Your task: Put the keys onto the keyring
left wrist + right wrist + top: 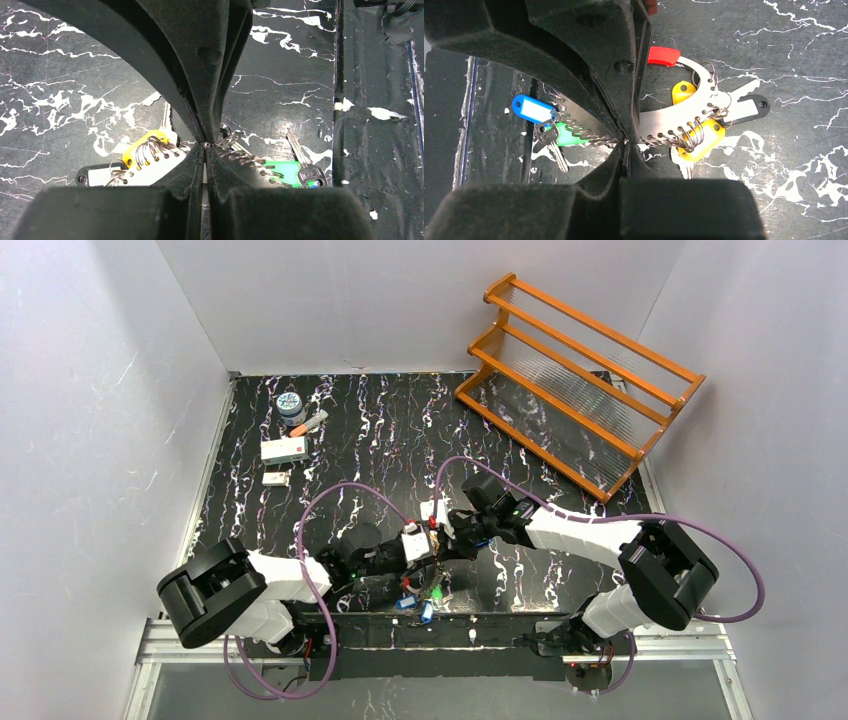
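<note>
The keyring (664, 120) is a curved silvery band with holes, strung with small wire loops. It carries red (664, 56), yellow (704, 137), blue (531, 109), green (566, 137) and black (749, 106) tags, and a silver key (551, 142) hangs by the blue tag. My right gripper (626, 142) is shut on the band's middle. My left gripper (206, 145) is shut on the same band (150, 172), between a yellow tag (145, 142) and a green tag (285, 167) with a key (307, 172). In the top view both grippers (440, 540) meet above the table's near middle, with tags (420, 598) dangling below.
An orange wooden rack (575, 380) stands at the back right. A small jar (291, 405), a marker (308, 424), a white box (284, 450) and a small packet (276, 478) lie at the back left. The table's front edge (500, 618) is just below the tags.
</note>
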